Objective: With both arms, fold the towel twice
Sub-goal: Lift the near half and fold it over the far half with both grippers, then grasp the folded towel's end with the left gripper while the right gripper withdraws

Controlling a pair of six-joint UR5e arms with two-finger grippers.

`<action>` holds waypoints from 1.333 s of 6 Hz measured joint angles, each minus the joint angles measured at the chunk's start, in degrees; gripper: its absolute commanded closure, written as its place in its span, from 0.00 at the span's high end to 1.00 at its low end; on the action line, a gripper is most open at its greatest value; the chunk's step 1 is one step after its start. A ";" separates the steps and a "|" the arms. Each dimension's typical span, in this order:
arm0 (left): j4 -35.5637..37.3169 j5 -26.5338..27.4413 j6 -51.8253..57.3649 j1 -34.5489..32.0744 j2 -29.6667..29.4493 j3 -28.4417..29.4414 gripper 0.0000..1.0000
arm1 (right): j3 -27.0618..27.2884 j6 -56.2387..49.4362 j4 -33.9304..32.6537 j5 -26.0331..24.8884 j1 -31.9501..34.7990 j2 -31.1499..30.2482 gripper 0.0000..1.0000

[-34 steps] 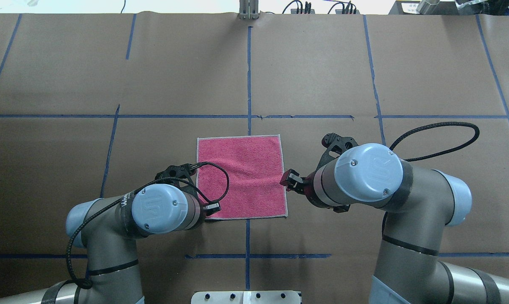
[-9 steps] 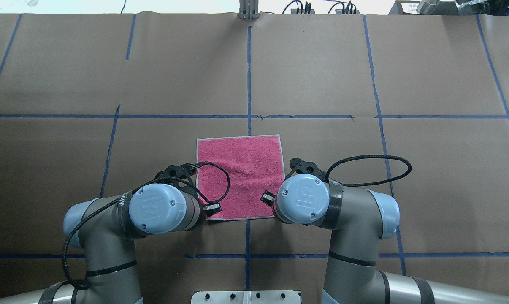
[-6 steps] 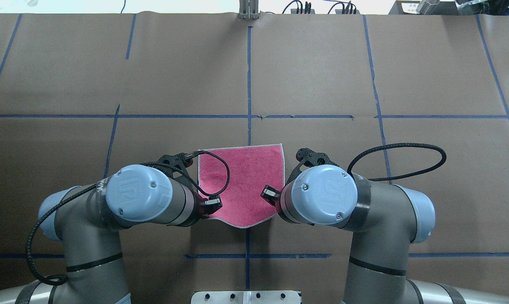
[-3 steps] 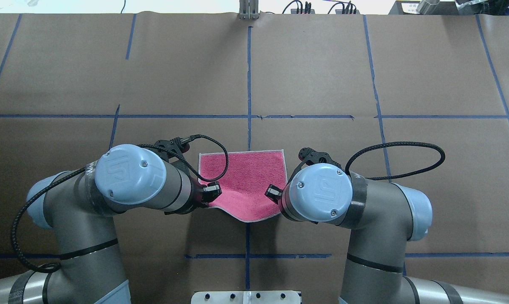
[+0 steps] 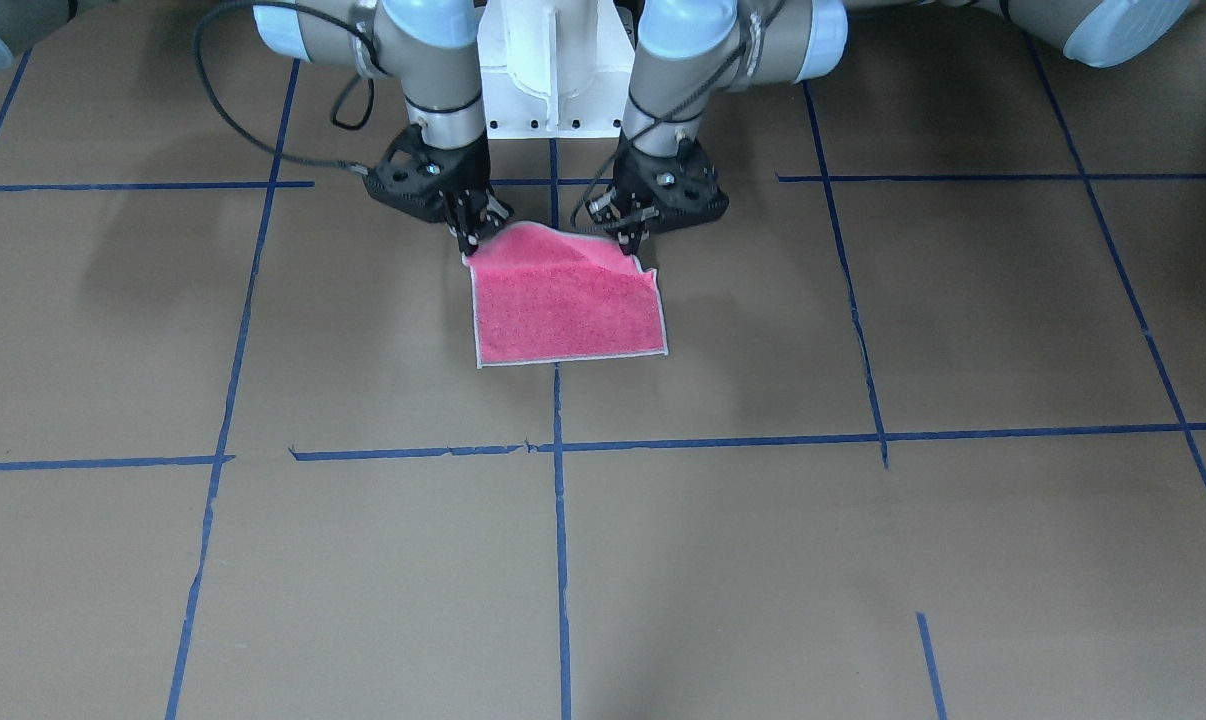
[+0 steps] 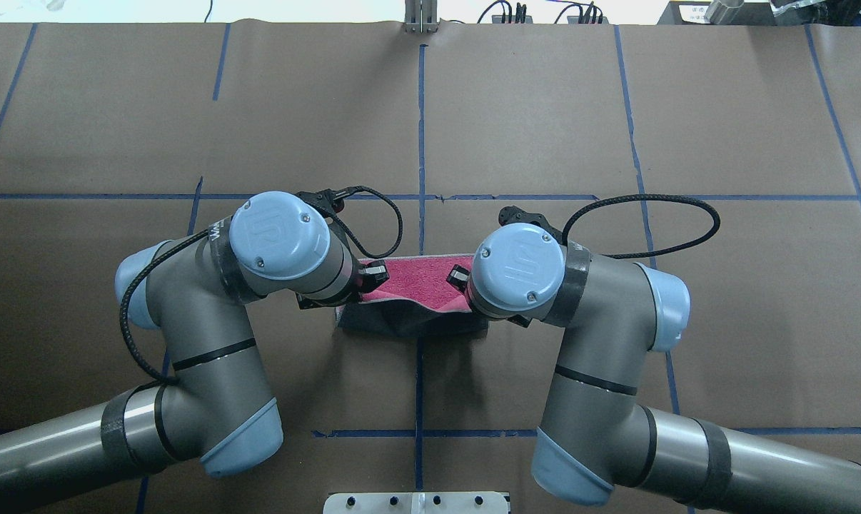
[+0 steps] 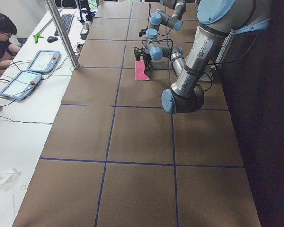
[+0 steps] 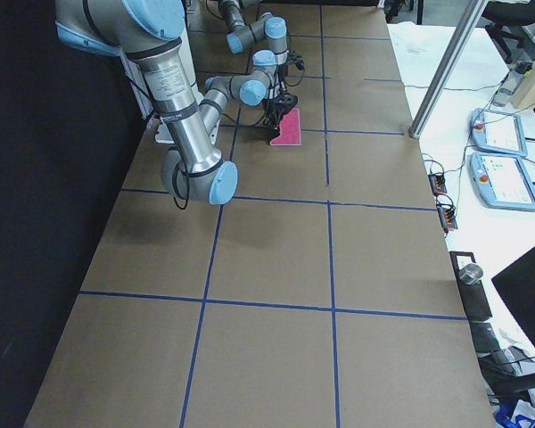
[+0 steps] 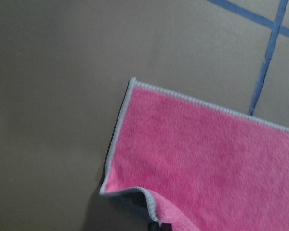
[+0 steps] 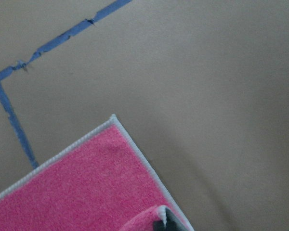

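Note:
The towel (image 5: pixel 565 305) lies pink face up on the brown table, with its edge nearest the robot lifted. In the overhead view its pink face (image 6: pixel 416 277) shows between the wrists and its grey underside (image 6: pixel 409 321) hangs below them. My left gripper (image 5: pixel 631 243) is shut on one lifted corner, and my right gripper (image 5: pixel 470 240) is shut on the other. From above, the left gripper (image 6: pixel 365 280) and the right gripper (image 6: pixel 460 280) are partly hidden under their wrists. Each wrist view shows a far towel corner flat on the table (image 9: pixel 131 83) (image 10: pixel 113 118).
The white pedestal base (image 5: pixel 553 70) stands just behind the towel. Blue tape lines (image 5: pixel 557 440) cross the table paper. In the exterior left view an operator (image 7: pixel 2 33), tablets (image 7: pixel 42 60) and a metal pole (image 7: pixel 61 33) are at the far side.
Both grippers closed on the towel's near corners, lifted them and carried them away from the robot over the towel. The grey underside now shows.

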 measured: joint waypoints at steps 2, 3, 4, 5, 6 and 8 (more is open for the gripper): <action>-3.34 -0.01 2.03 -1.90 -0.42 4.98 0.00 | -5.49 -0.18 2.88 0.16 2.07 2.74 0.04; -3.92 -0.01 2.49 -2.12 -0.47 5.90 0.00 | -6.67 -0.30 3.10 0.20 2.41 3.18 0.04; -4.09 -0.01 2.82 -2.24 -0.50 6.38 0.43 | -7.22 -0.44 3.16 0.22 2.64 3.32 0.33; -4.14 -0.02 2.96 -2.65 -0.51 6.77 0.99 | -7.60 -0.51 3.18 0.23 3.08 3.38 0.99; -4.15 -0.01 3.84 -3.73 -0.94 7.68 1.00 | -8.96 -1.86 3.18 0.23 3.87 3.88 1.00; -4.16 -2.95 8.02 -7.65 -2.26 9.76 1.00 | -13.58 -7.24 3.16 4.24 7.64 6.40 1.00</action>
